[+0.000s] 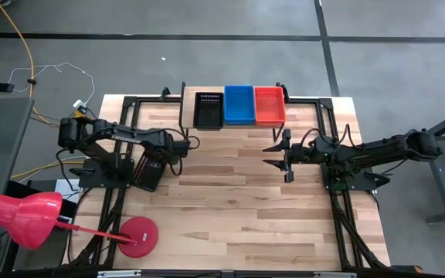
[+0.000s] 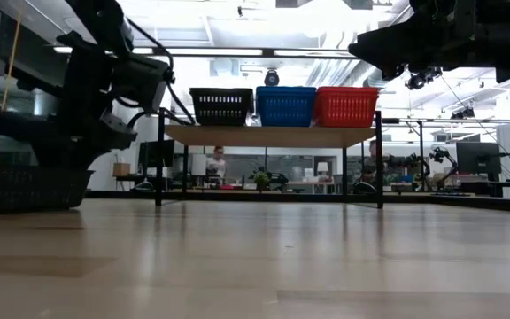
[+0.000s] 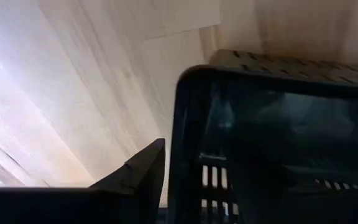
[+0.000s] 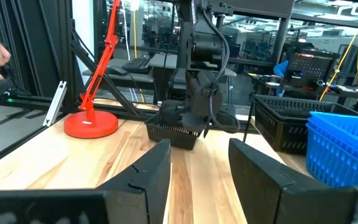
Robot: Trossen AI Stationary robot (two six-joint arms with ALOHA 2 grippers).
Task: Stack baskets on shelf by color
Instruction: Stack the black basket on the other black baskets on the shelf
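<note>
High view: we find black, blue and red-orange plastic mesh baskets on the light-wood shelf at twelve o'clock. One black mesh basket remains at nine o'clock, not yet grasped by the left gripper. Right gripper hangs released at three o'clock.

Red lamp with round base at table's front-left corner; yellow cable on floor beyond left edge.

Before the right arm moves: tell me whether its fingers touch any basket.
Apart. The high view shows the right gripper open over bare table, well short of the red basket.
</note>
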